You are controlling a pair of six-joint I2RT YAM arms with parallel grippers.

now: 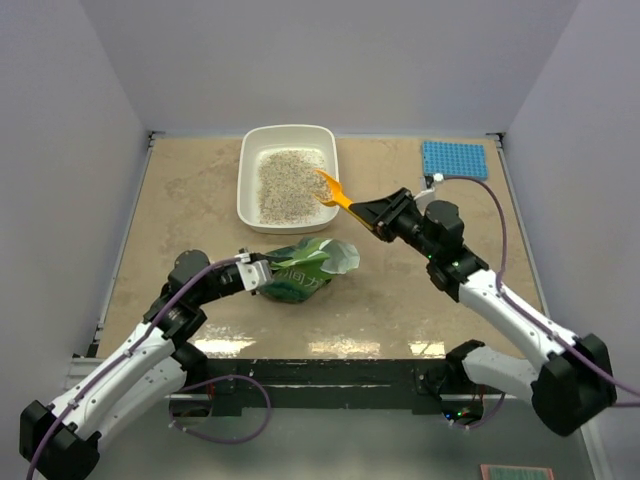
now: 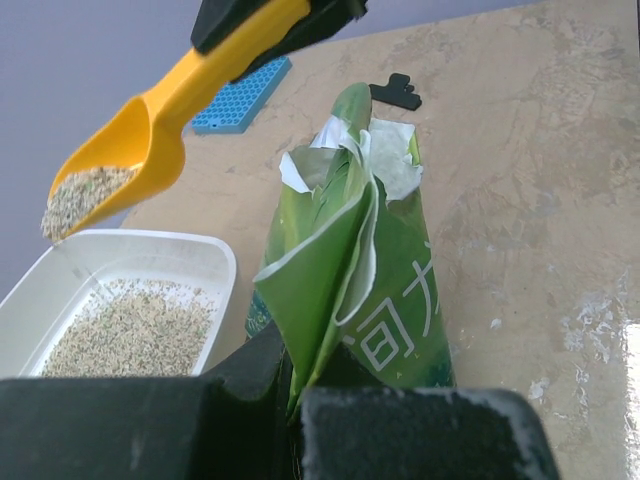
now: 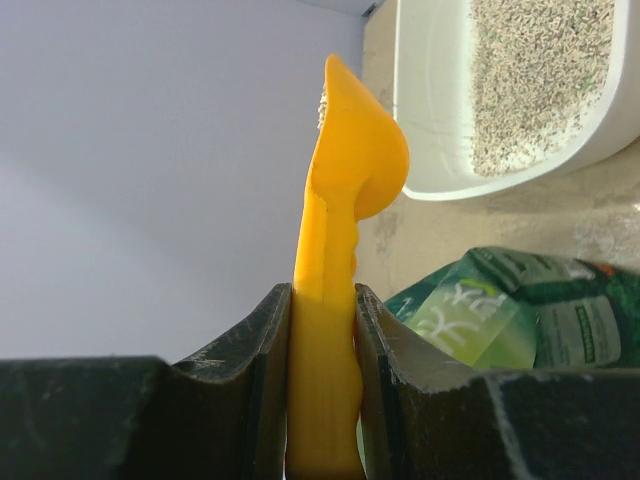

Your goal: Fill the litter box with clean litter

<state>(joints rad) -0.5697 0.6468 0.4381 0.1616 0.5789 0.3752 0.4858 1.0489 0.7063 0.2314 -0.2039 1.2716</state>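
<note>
Lower centre, the left end effector (image 1: 255,272) is shut on the green litter bag (image 1: 305,265); beyond, the right end effector (image 1: 375,213) grips a loaded orange-yellow scoop (image 1: 332,190) over the litter box (image 1: 290,128) at upper centre, clean litter (image 1: 285,185) already inside, so tipping the scoop likely comes next.

Glossy crinkled green bag (image 2: 370,290) — smooth white plastic litter box (image 1: 249,170).

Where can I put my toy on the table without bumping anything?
Bare table lies left of the litter box, out to the table's edge. Another patch sits between the litter box and the blue mat. It is crowded in the middle, where the right hand holds the scoop near the green bag pinched in the left hand.
</note>
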